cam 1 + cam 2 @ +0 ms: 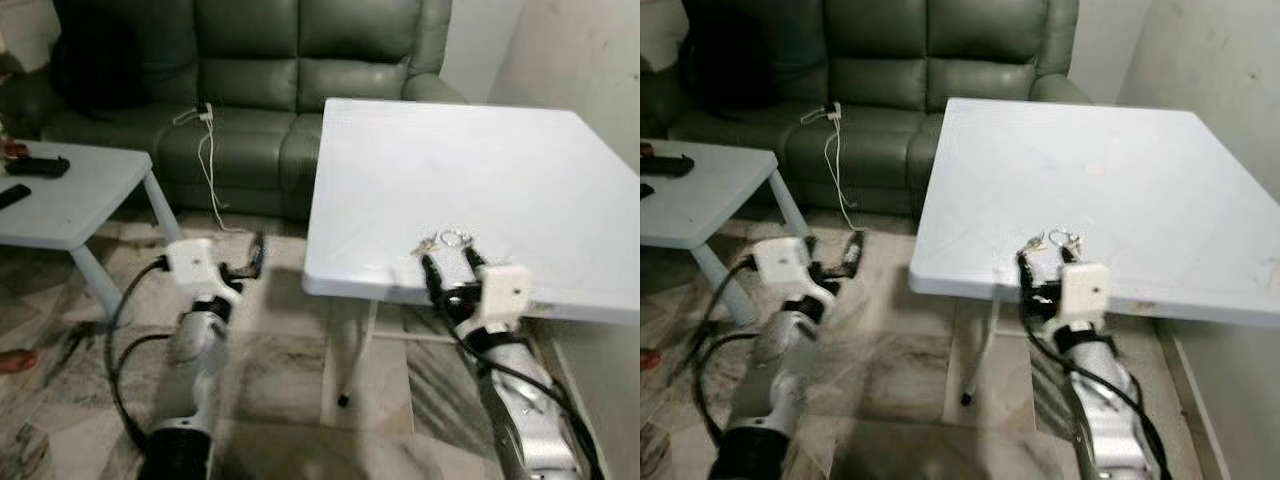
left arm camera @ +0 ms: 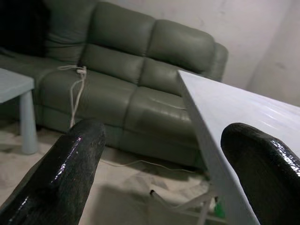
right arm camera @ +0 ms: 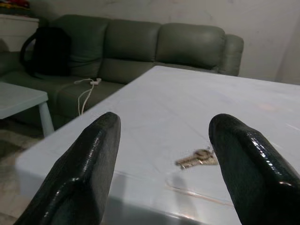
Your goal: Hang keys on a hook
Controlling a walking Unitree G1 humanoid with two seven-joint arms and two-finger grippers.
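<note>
**Two tools open, keys on tabletop**

Right tool [image 1: 447, 262] at the near edge of the white square tabletop [image 1: 520, 170], fingers spread, holding nothing. Just beyond, small metal keys on a ring [image 3: 197, 158]. Left tool [image 1: 245, 265] over floor, spread, empty. Farther off, green leather sofa [image 1: 290, 90].

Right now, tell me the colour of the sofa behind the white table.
Dark green leather-look sofa, clearest in the right wrist view.

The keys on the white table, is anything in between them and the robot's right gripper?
Nothing. In the right wrist view, just bare white table lies between the open right gripper and the keys, lying near the table's front edge.
</note>
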